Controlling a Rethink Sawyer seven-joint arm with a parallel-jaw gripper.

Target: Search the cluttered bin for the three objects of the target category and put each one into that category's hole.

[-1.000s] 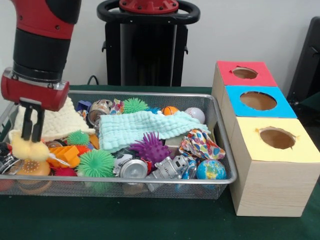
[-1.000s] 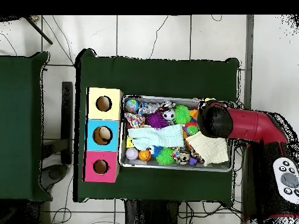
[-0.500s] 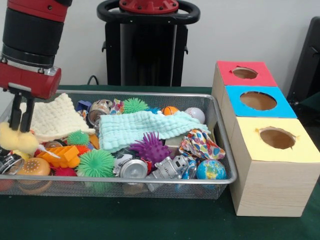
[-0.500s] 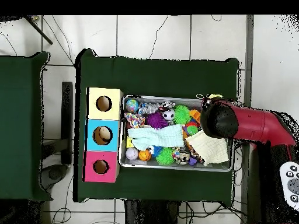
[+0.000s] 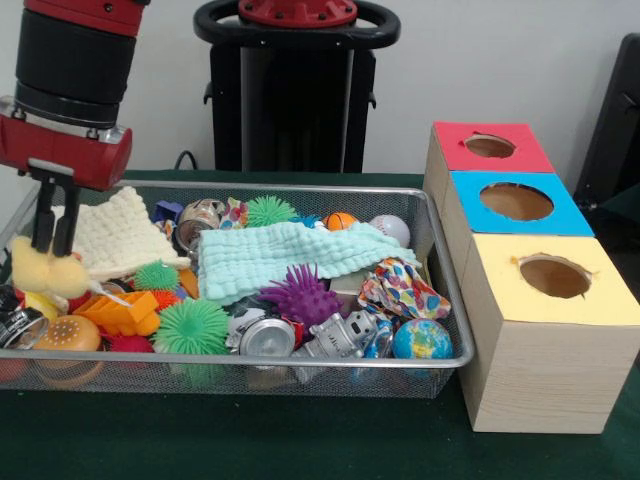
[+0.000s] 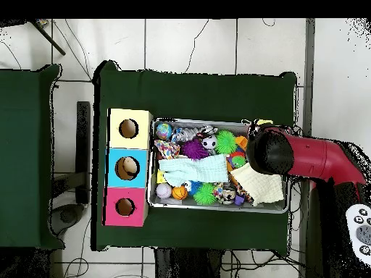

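My gripper hangs over the left end of the wire mesh bin, shut on a fluffy yellow plush toy that is lifted just above the clutter. Three sorting boxes stand to the right of the bin: red, blue and yellow, each with a round hole on top. In the overhead view the red arm covers the gripper at the bin's right end; a bit of the yellow toy shows beside it.
The bin holds a mint cloth, a cream knitted cloth, spiky balls in purple and green, a globe ball, cans and small toys. Green cloth covers the table.
The gripper has risen with the yellow plush toy. The toy is now clear of the pile.
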